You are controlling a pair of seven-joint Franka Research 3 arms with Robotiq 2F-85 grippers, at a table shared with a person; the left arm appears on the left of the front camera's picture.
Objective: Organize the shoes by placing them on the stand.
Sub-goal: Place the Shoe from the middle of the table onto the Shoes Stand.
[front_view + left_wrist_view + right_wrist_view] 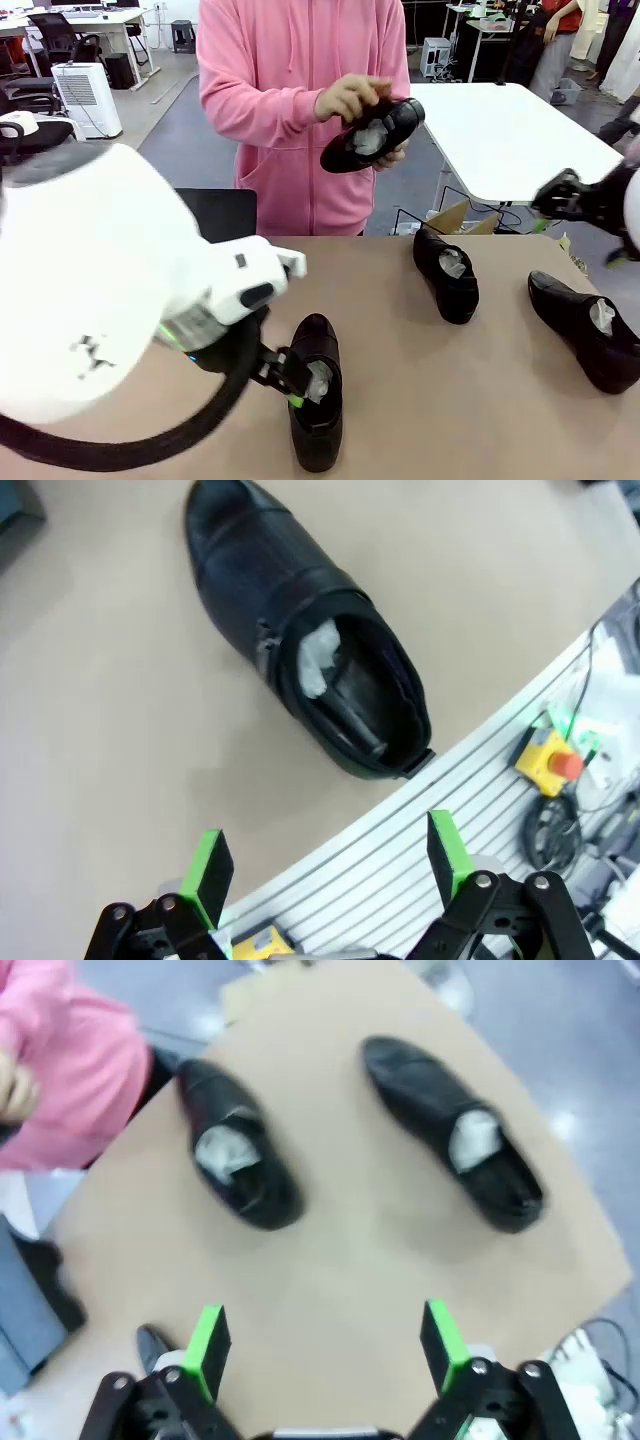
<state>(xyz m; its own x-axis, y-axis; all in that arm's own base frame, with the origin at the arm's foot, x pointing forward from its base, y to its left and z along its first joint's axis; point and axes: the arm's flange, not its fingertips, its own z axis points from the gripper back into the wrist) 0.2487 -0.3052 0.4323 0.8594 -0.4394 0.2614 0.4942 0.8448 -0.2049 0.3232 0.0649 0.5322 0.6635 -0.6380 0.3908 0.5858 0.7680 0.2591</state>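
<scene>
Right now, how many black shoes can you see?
4: the held shoe in the person's hands, the near shoe, the middle shoe, the right shoe, these three on the table.

Readable text: none in any view.
Left arm [95, 300]: small dark mark on the white shell, too blurred to read.
Shoe [262, 590]: no brand mark legible.
Yellow box [540, 758]: red button on it, no lettering legible.
</scene>
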